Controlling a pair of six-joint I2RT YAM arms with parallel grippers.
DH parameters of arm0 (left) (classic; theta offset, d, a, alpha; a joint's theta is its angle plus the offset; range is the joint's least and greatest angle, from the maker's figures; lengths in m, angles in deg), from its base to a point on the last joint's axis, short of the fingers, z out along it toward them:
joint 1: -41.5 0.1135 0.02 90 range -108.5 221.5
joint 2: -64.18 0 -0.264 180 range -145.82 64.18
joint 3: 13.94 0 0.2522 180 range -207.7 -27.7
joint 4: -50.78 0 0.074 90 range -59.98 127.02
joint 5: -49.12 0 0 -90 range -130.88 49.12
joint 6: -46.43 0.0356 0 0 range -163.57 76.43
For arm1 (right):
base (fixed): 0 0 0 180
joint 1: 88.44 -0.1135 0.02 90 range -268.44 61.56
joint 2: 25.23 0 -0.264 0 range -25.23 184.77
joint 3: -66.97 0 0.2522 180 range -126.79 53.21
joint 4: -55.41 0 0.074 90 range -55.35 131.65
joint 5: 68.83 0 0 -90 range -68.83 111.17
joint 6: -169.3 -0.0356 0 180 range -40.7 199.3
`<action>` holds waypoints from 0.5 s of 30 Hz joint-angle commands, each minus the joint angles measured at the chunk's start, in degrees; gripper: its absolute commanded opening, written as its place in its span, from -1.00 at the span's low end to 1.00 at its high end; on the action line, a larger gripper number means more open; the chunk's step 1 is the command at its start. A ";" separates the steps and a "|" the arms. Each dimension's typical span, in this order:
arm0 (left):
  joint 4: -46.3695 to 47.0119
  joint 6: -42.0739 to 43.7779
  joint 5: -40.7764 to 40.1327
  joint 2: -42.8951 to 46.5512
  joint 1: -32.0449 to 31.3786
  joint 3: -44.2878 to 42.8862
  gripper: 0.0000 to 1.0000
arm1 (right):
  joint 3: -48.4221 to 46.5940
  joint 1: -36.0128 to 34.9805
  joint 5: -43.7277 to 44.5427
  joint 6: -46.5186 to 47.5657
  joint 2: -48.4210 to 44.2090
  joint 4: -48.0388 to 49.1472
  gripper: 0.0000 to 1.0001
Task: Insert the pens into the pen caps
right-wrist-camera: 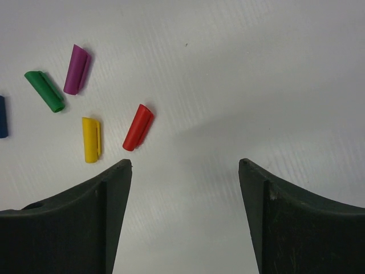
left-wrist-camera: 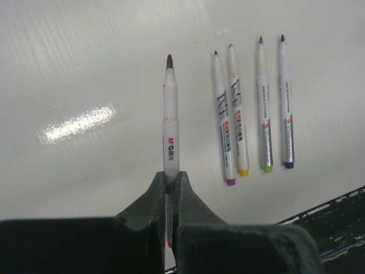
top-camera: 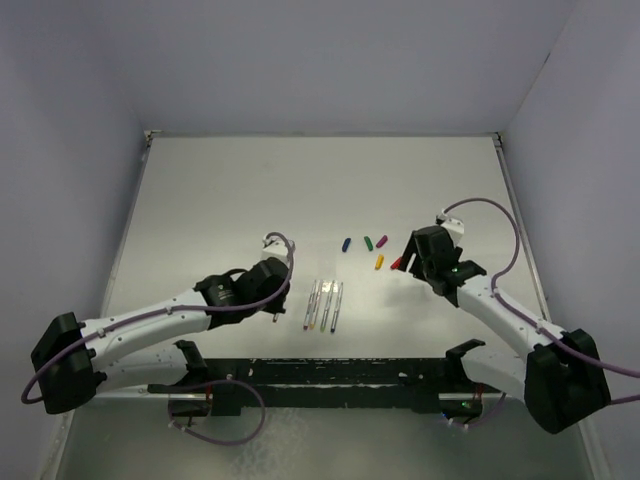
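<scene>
1 blue cap half off view's edge

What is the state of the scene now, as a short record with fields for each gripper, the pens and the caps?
left gripper: shut on one pen, its dark reddish tip pointing away from the fingers
right gripper: open, holding nothing, the red cap close in front of one finger
other pens: four pens side by side on the table, uncapped
other caps: yellow cap, purple cap, green cap, blue cap, all loose
</scene>
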 commanded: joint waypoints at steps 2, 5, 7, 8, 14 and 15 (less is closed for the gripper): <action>8.52 4.97 -0.97 4.35 -0.23 0.40 -1.00 | -2.76 -1.77 3.25 -3.45 4.87 5.21 0.53; 10.18 6.95 -0.77 4.58 -0.25 0.19 -1.00 | -2.74 -2.19 2.83 -4.03 6.95 7.28 0.47; 10.91 7.46 -1.06 4.77 -0.25 0.16 -1.00 | -3.12 -2.33 2.81 -4.24 8.28 8.17 0.44; 11.32 7.56 -1.11 5.06 -0.25 0.29 -1.00 | -3.58 -2.41 3.03 -4.32 8.96 8.38 0.44; 18.41 8.29 -0.16 10.53 -0.24 5.23 -1.00 | -5.54 -2.42 4.22 -4.27 13.48 9.34 0.39; 19.46 8.26 -0.15 11.73 -0.19 6.18 -1.00 | -5.87 -2.45 4.38 -4.32 14.29 9.34 0.38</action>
